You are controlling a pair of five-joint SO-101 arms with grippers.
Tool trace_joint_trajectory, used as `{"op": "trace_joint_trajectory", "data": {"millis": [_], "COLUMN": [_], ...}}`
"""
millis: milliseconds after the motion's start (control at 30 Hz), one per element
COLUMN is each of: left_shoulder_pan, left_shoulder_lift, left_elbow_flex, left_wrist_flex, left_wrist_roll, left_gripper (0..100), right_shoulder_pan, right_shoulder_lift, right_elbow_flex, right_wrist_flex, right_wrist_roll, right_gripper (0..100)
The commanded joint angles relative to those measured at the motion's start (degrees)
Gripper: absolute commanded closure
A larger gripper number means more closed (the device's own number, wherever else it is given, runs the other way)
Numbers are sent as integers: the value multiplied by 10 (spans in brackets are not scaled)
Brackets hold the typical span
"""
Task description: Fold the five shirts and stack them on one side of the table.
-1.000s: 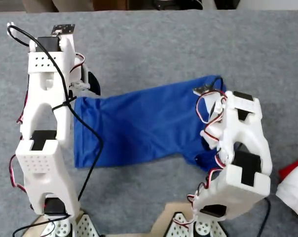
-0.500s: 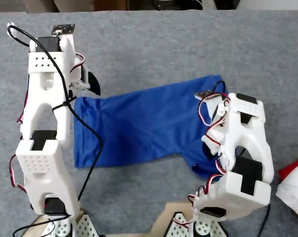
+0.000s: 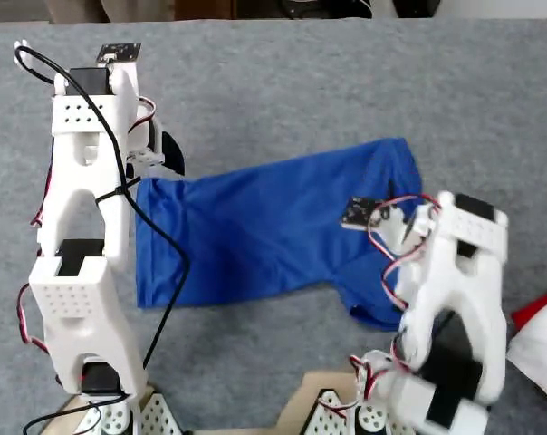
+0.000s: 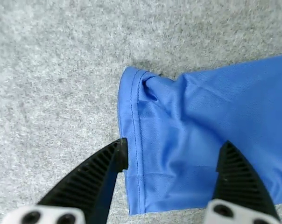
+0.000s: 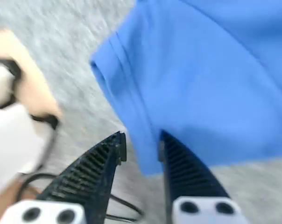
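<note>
The blue shirt point(image 3: 264, 227) lay flat near the middle of the grey table point(image 3: 346, 82), its stitched hem toward the left arm and a short sleeve toward the right arm. The left pincer point(image 4: 174, 147) stood wide open just over the hem, one finger above bare table beside the cloth's edge and the other above the fabric, gripping nothing. The right pincer point(image 5: 141, 137) was open only narrowly, with the sleeve's edge lying in the gap between its fingers; whether they touched the cloth could not be told. The shirt looked like a thin, light knit: limp, apt to sag and wrinkle wherever unsupported, and likely to drag on the felt-like table instead of sliding. The doubled hem and the sleeve cuff, near their corners, seemed the soundest places to pinch, so that a lifted edge would carry over evenly. A red and white bundle of cloth point(image 3: 538, 340) lay beyond the right arm, well apart from the shirt.
</note>
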Motion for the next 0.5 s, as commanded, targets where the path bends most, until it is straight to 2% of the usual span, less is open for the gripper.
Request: {"op": "trace_joint_trajectory", "data": {"millis": [0,100,233,333,467], "left_shoulder_pan": [-4,-2,-15,-34,-38], "left_shoulder_lift": [-35,-35,-36,-35,-35], "left_elbow_flex": [2,21,55,80,139], "left_wrist_flex": [-7,-18,-67,-119,-194], "left_wrist_roll": [-4,-4,-4,0,37], "left_gripper": [689,689,690,689,692], "right_shoulder_pan": [48,58,46,41,15], "right_shoulder_lift": [-95,-145,-187,-207,-207], "right_elbow_flex": [33,110,211,231,192], "right_wrist_flex": [-57,-137,-259,-289,-289], "right_wrist_roll": [55,88,94,90,-14], "right_gripper": [839,837,838,838,839]}}
